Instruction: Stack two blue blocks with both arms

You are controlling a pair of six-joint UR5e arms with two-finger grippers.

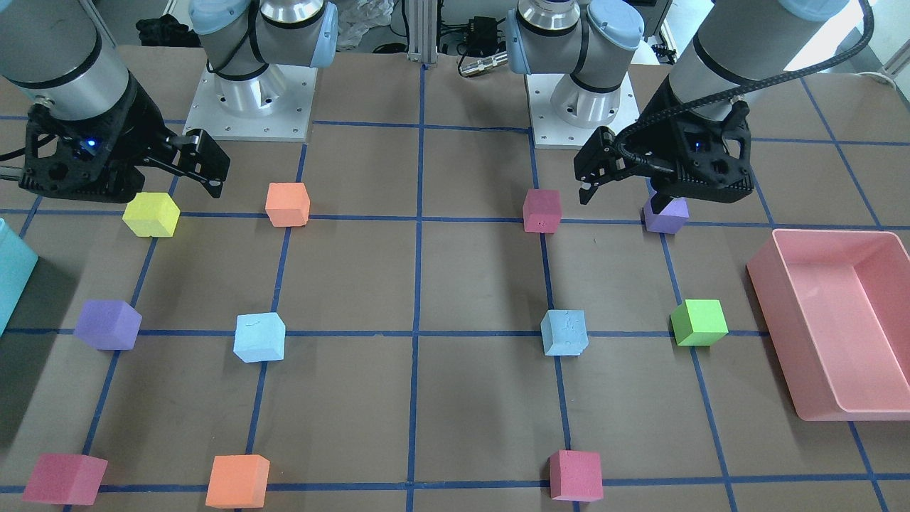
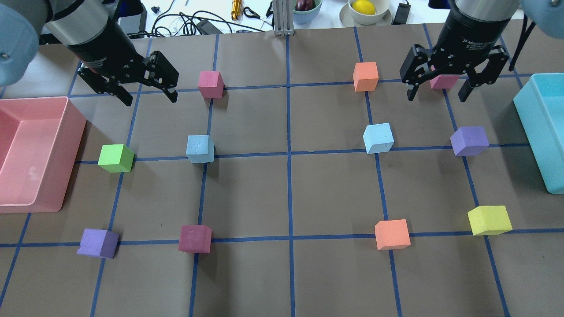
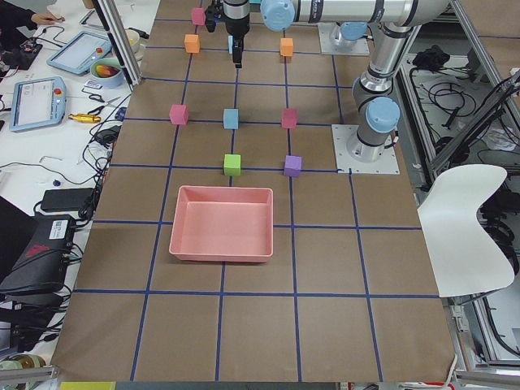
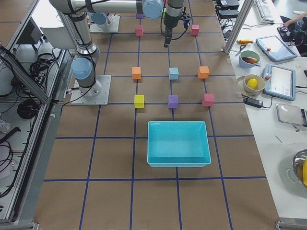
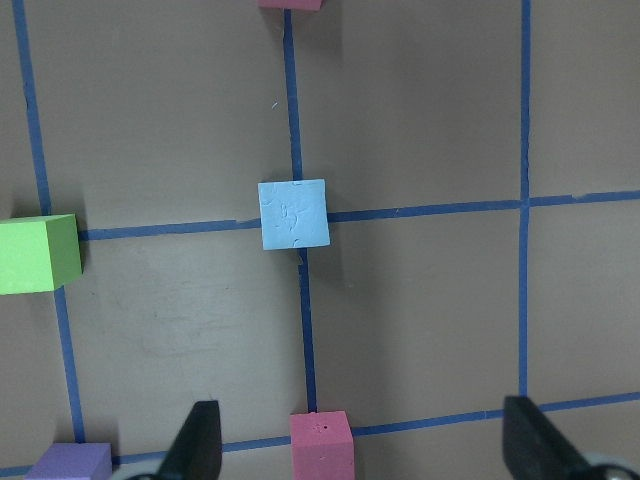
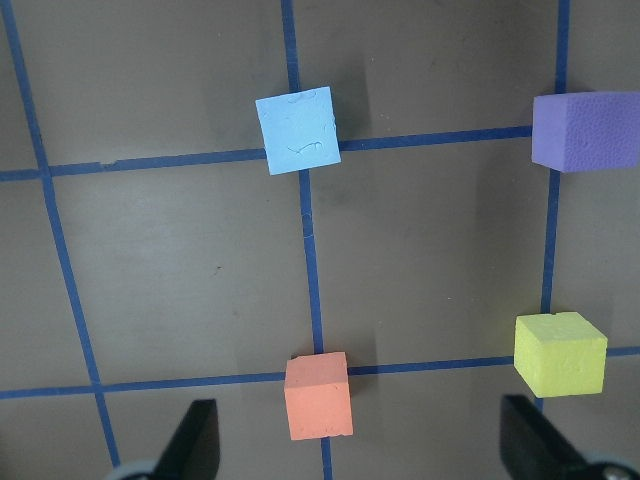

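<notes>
Two pale blue blocks rest apart on the table. One lies on my left side (image 2: 200,149), also in the front view (image 1: 565,332) and the left wrist view (image 5: 294,213). The other lies on my right side (image 2: 378,138), also in the front view (image 1: 259,337) and the right wrist view (image 6: 297,130). My left gripper (image 2: 150,96) hangs open and empty above the table, well away from its block. My right gripper (image 2: 437,94) hangs open and empty over the table. Open fingers (image 5: 200,440) frame the left wrist view, and open fingers (image 6: 195,440) frame the right wrist view.
A pink bin (image 2: 70,132) stands at the left edge and a teal bin (image 2: 533,123) at the right. Other cubes lie on the blue tape grid: green (image 2: 115,158), purple (image 2: 469,141), yellow (image 2: 489,220), orange (image 2: 392,234), maroon (image 2: 194,238).
</notes>
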